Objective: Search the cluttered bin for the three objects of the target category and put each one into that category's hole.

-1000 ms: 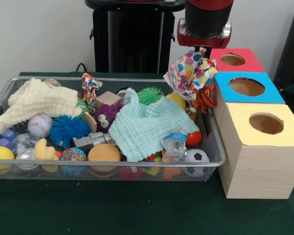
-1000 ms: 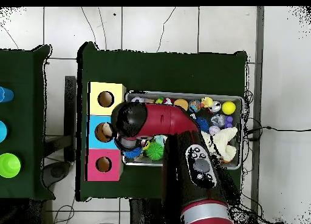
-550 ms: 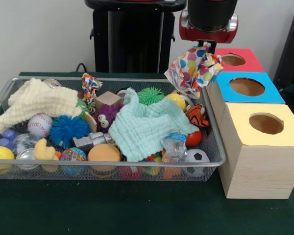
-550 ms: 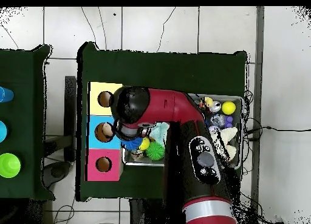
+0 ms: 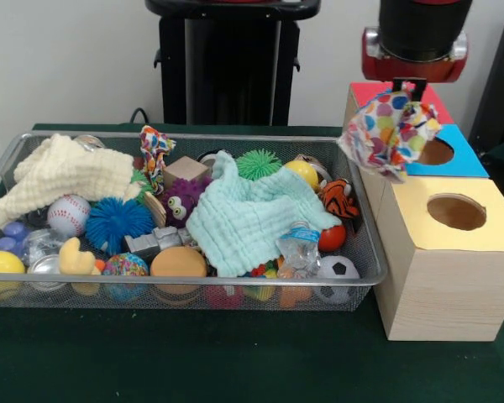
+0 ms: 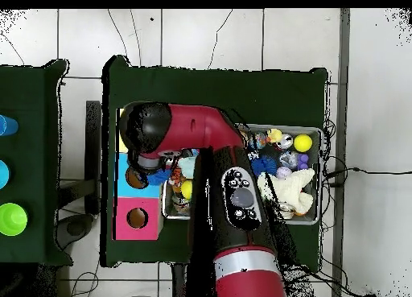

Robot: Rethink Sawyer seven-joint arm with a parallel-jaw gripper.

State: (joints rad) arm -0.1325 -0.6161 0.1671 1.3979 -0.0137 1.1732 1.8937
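Carried sideways out of the wire bin [image 5: 365, 252] since a second ago, the spotted cloth [image 5: 388, 126] now hangs over the row of boxes. Nearest stands the yellow box [image 5: 441, 252], its hole uncovered; behind it the blue box [image 5: 454, 155], whose hole the cloth partly hides; farthest, the red box [image 5: 363, 91]. The pincer [image 5: 407, 86] holds the cloth clamped by its top. I judge more carrying sideways comes next; two more cloths seem to remain in the bin.

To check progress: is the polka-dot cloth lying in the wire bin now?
No, the polka-dot cloth hangs from the gripper above the blue box.
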